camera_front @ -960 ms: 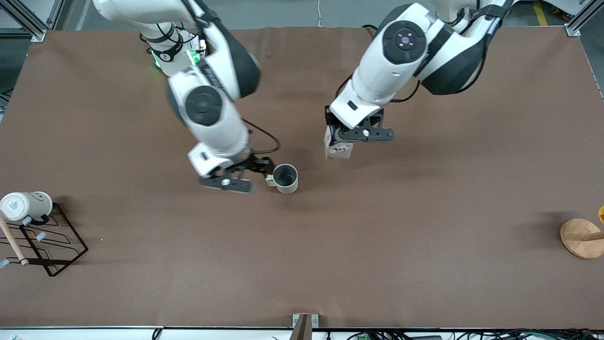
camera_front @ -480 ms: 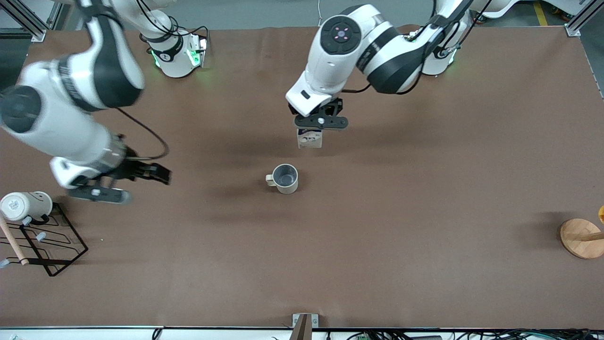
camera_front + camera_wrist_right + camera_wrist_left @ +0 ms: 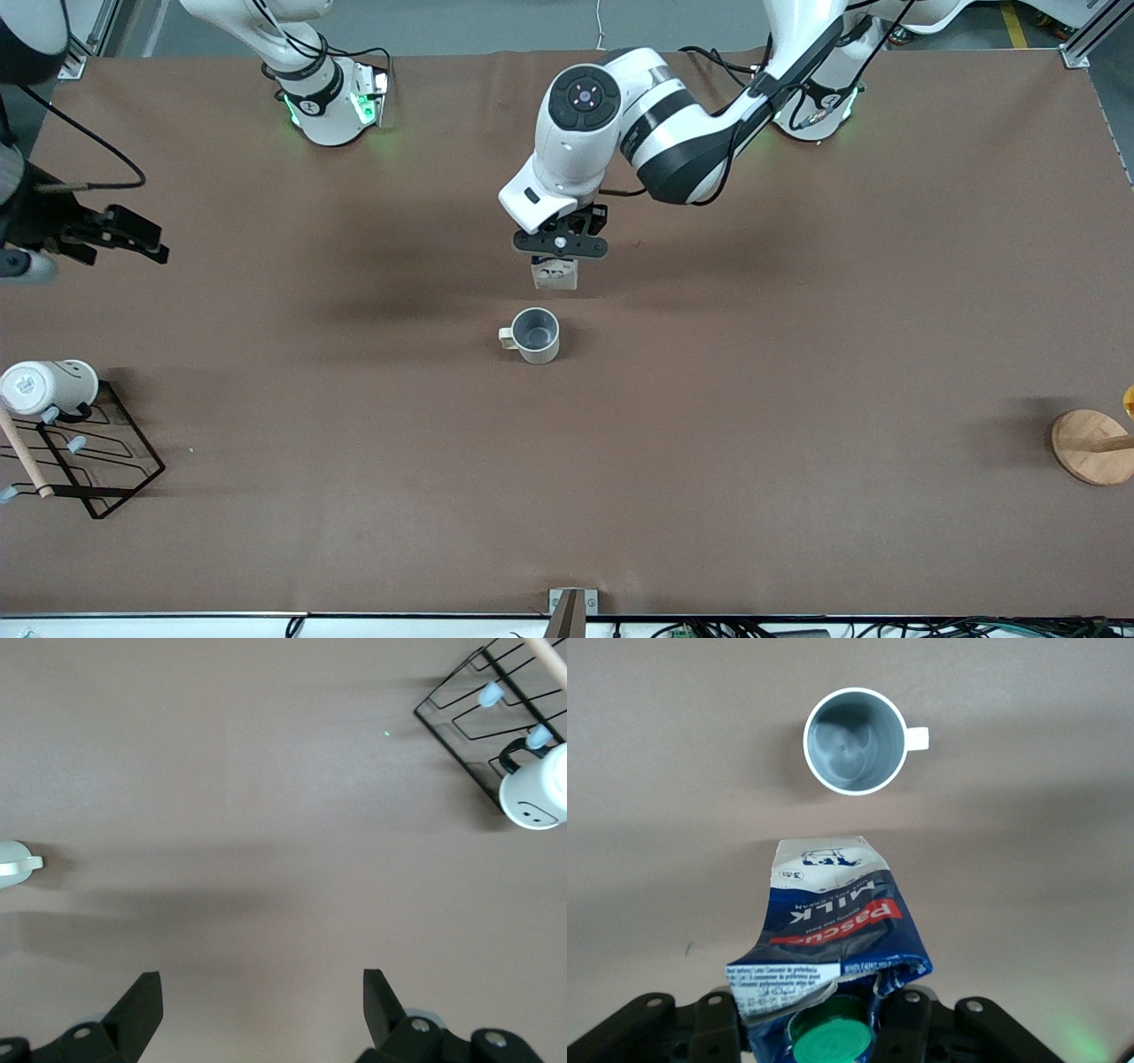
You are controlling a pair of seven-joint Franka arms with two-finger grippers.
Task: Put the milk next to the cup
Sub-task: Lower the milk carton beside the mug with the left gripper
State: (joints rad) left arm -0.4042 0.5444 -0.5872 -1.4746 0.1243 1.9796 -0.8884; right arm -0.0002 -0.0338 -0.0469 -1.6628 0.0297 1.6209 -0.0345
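While the left gripper [image 3: 559, 251] is clamping the milk [image 3: 555, 274] above the cup [image 3: 535, 334] at center frame, the right gripper [image 3: 261, 997] is hanging wide open, empty.

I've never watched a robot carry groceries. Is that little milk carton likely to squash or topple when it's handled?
The milk carton probably dents easily: in the left wrist view its top by the green cap looks crumpled where the left gripper holds it. Being tall for its small base, it may tip if set down tilted beside the beige mug. It seems light, carried by its top alone.
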